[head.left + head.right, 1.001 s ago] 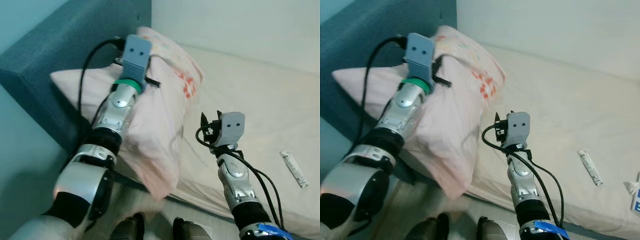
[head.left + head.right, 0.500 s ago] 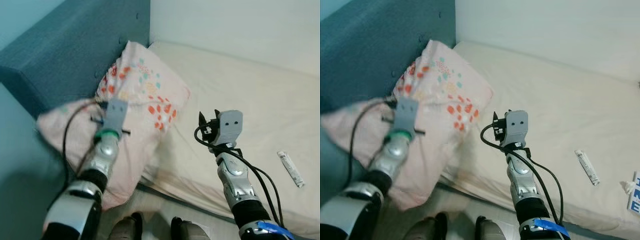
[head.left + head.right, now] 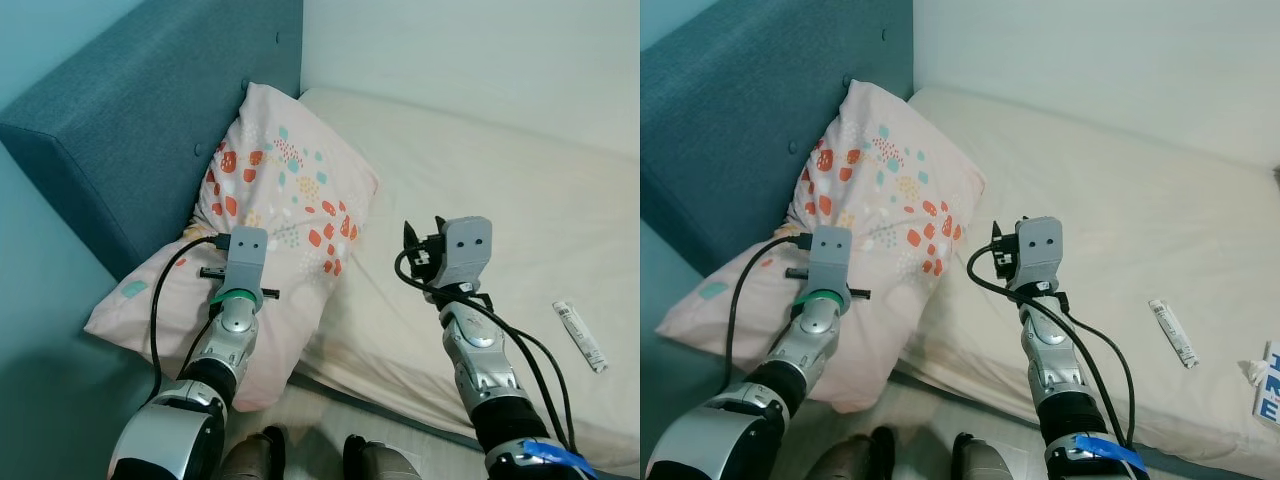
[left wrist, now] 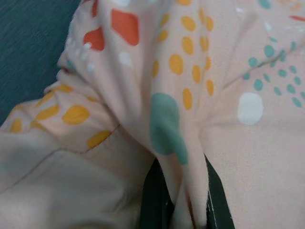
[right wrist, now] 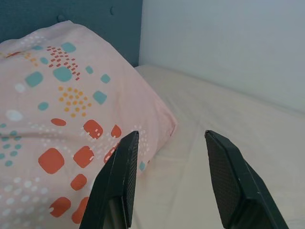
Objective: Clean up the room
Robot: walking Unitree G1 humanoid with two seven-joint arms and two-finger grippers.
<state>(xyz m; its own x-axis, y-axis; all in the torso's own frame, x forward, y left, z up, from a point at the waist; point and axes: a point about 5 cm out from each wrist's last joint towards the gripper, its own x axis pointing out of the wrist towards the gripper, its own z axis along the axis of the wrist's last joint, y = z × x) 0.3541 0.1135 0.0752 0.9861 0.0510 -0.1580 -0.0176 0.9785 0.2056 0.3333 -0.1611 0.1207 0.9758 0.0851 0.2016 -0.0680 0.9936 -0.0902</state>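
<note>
A pink pillow point(image 3: 290, 190) with orange, teal and yellow spots leans against the blue headboard point(image 3: 130, 110) at the head of the bed. Its lower corner hangs over the mattress edge. My left gripper point(image 4: 183, 200) is shut on a fold of the pillow's fabric, which is pinched between the black fingers point(image 4: 155, 200). From the head views its wrist point(image 3: 245, 262) rests on the pillow's lower half. My right gripper point(image 5: 171, 138) is open and holds nothing. It hovers over the cream mattress point(image 3: 500, 180) just right of the pillow.
A white tube point(image 3: 582, 337) lies on the mattress at the right. A crumpled tissue point(image 3: 1252, 372) and a blue-and-white packet point(image 3: 1271, 395) sit at the far right edge. A pale wall point(image 3: 480, 50) runs behind the bed. My feet point(image 3: 300, 460) stand at the bed's side.
My left arm has come down and back with the pillow. The pillow, lifted and bunched before, now rests against the headboard with its spotted face up. The right arm has barely moved.
</note>
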